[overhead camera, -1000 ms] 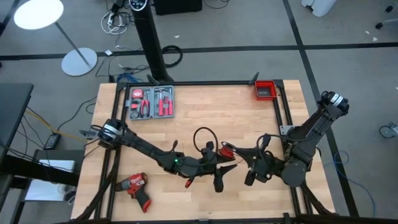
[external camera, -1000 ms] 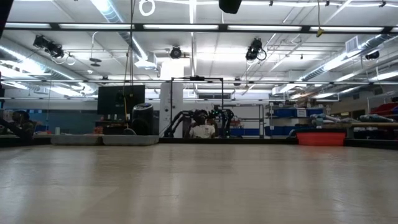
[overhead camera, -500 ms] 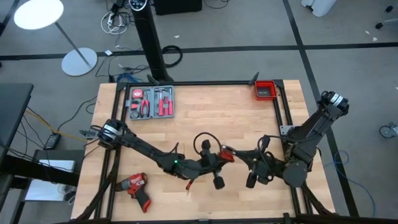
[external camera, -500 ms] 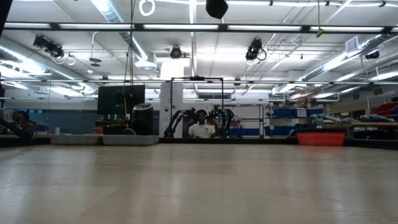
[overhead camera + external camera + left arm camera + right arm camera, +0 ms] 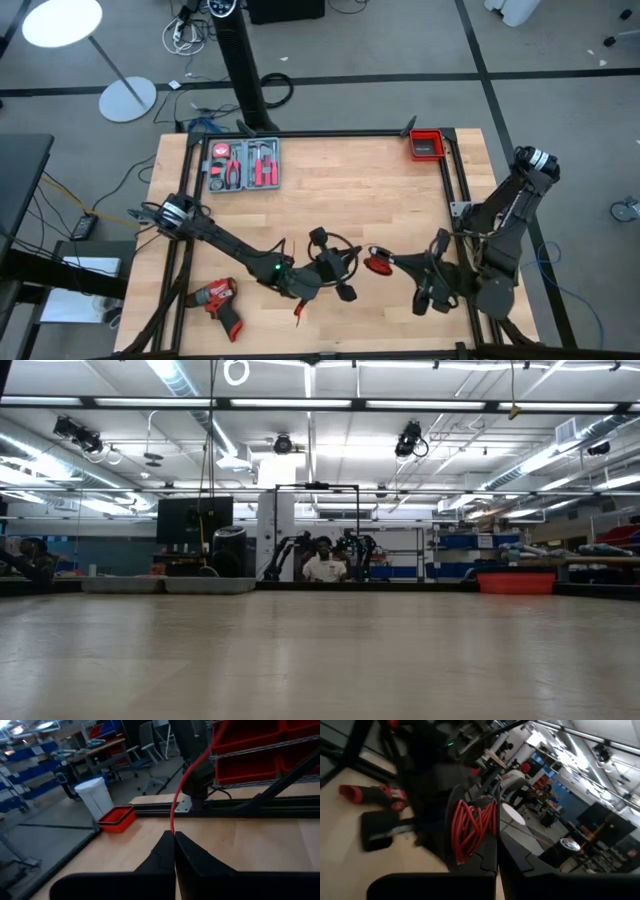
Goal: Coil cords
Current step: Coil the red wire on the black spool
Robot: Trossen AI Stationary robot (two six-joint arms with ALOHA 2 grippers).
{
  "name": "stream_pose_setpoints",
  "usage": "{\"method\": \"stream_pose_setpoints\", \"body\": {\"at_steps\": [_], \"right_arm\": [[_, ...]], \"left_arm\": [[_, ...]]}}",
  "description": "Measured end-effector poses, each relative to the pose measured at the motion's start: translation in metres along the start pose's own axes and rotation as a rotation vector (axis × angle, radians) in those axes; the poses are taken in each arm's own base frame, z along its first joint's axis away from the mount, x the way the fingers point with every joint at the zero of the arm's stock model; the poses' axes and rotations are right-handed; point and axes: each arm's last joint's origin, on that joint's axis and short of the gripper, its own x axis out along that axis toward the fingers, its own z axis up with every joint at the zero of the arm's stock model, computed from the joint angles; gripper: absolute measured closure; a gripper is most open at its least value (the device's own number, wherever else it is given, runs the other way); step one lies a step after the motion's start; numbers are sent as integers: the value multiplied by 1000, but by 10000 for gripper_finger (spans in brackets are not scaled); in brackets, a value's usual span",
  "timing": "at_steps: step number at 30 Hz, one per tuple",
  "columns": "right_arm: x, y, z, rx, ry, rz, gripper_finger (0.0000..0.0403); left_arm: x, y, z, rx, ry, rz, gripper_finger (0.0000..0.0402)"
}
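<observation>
The red wire point(image 5: 378, 263) is already a tight bundle, pinched in the shut right gripper point(image 5: 392, 265) well right of the drill point(image 5: 218, 300). The left gripper point(image 5: 174, 839) is clamped on its free strand (the tail). The black cable point(image 5: 333, 250), between drill and bundle, is the left gripper's own, not a cord to coil.

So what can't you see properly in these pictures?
- Low view: the table top shows no cords and no arms; they are out of its frame.
- High view: the black cable loops by the left gripper; too small to count its turns.
- Left wrist view: the red wire meets the shut fingertips, and its far end vanishes past the top of the frame.
- Right wrist view: the right gripper holds the red coil; the drill is blurred.
</observation>
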Motion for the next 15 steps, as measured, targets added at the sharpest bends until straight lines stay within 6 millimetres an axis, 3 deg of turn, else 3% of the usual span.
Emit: {"method": "stream_pose_setpoints", "body": {"at_steps": [9,15], "right_arm": [[-12,8,-19,2,31,51,403],[-5,6,-33,-7,86,39,403]], "left_arm": [[-21,12,29,-13,-31,-12,401],[-28,8,31,-37,-37,-78,401]]}}
